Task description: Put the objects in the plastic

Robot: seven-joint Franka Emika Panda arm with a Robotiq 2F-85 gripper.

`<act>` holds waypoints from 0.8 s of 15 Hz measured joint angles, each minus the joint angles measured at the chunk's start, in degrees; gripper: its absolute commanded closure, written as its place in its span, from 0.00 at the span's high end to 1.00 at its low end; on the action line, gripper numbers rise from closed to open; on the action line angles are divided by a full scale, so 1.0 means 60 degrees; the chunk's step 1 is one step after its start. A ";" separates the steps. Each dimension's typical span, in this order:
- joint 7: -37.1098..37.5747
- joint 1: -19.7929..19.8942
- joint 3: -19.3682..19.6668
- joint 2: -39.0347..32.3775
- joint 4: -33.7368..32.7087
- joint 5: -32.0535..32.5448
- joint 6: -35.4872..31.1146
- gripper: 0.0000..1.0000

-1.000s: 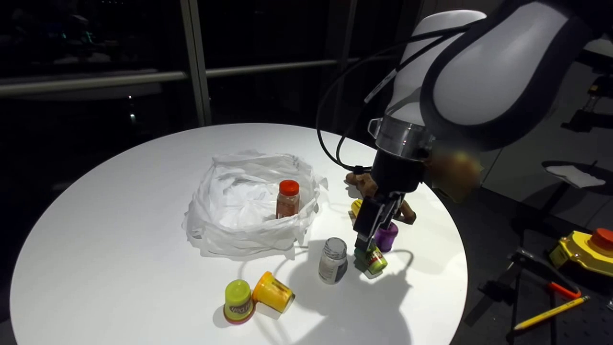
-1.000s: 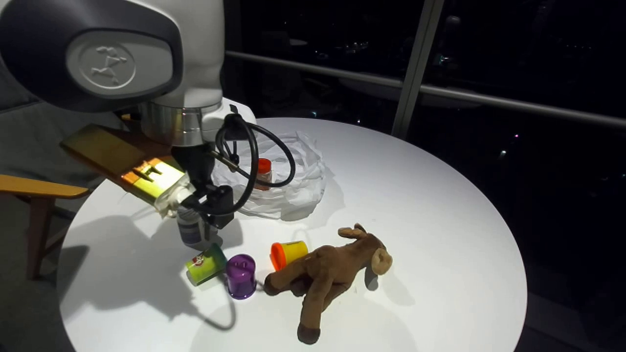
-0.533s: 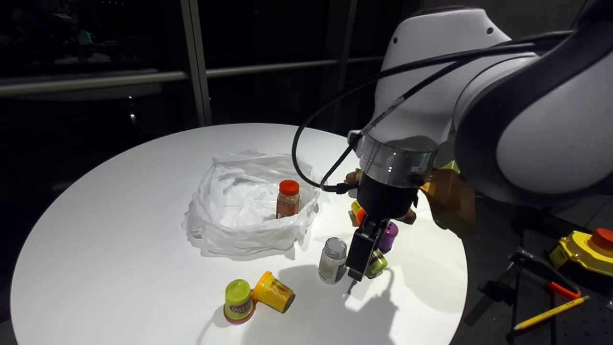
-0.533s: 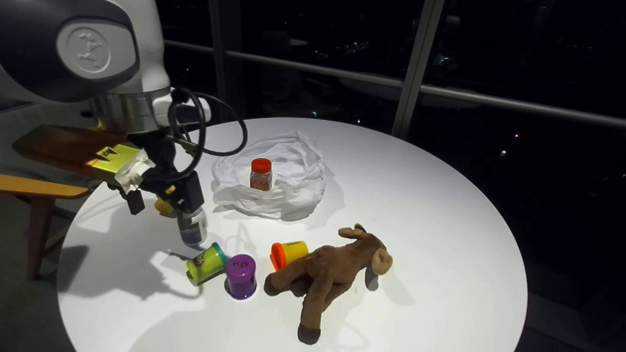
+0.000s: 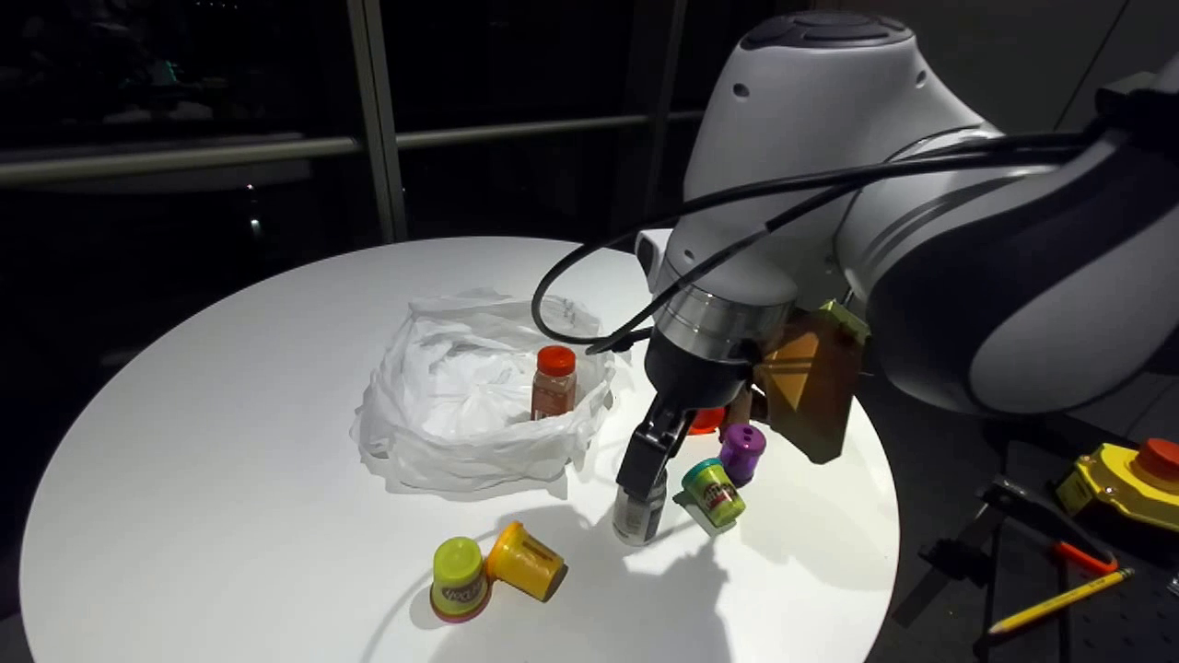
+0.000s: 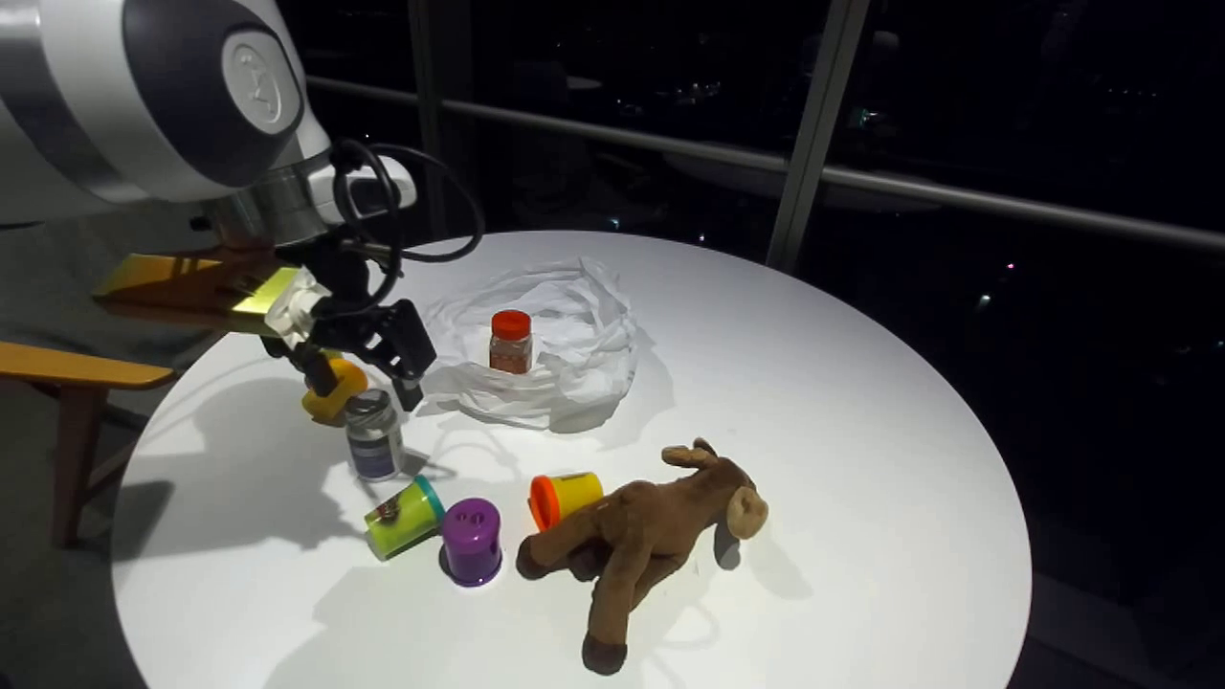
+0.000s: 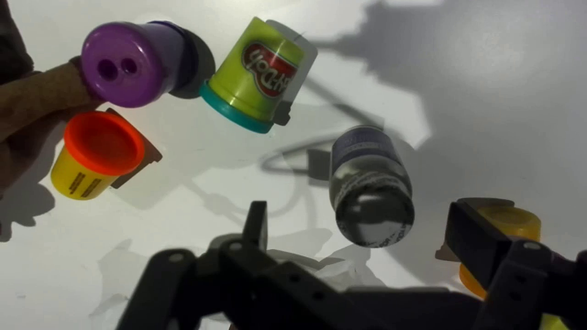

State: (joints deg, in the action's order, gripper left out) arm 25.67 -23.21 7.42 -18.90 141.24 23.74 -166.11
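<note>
A clear bottle with a dark label (image 5: 636,523) stands upright on the table, also in the wrist view (image 7: 367,149). My gripper (image 7: 358,214) is open and empty, its fingers spread to either side of the bottle's cap and apart from it; in an exterior view the gripper (image 6: 366,385) is just above the bottle. The white plastic bag (image 5: 461,460) lies spread open, with a red-capped jar (image 5: 554,391) in it. A green can with teal lid (image 7: 257,68) lies on its side. A purple can (image 7: 124,66) stands beside it. A yellow can with orange-red lid (image 7: 103,144) lies nearby.
A brown plush animal (image 6: 660,522) lies against the yellow can. An upright green can (image 5: 459,580) and a tilted yellow-orange can (image 5: 525,562) touch each other near the table's front. Black cables (image 6: 459,211) loop beside the wrist.
My gripper has moved from beside the green can to over the clear bottle, with its wrist turned and tilted. The objects on the table have not visibly moved.
</note>
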 measured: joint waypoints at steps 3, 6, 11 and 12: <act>0.0005 0.0017 0.0034 -0.0381 -0.0281 -0.0029 -0.0009 1.00; -0.0096 0.0185 -0.0170 -0.0715 -0.0415 -0.0286 -0.0009 0.66; -0.0572 0.0274 -0.0291 -0.0821 -0.0488 -0.0942 -0.0006 0.27; -0.0591 0.0274 -0.0292 -0.0777 -0.0488 -0.1034 0.0045 0.26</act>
State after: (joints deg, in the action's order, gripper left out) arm 22.12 -21.57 5.67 -23.57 138.31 17.54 -165.84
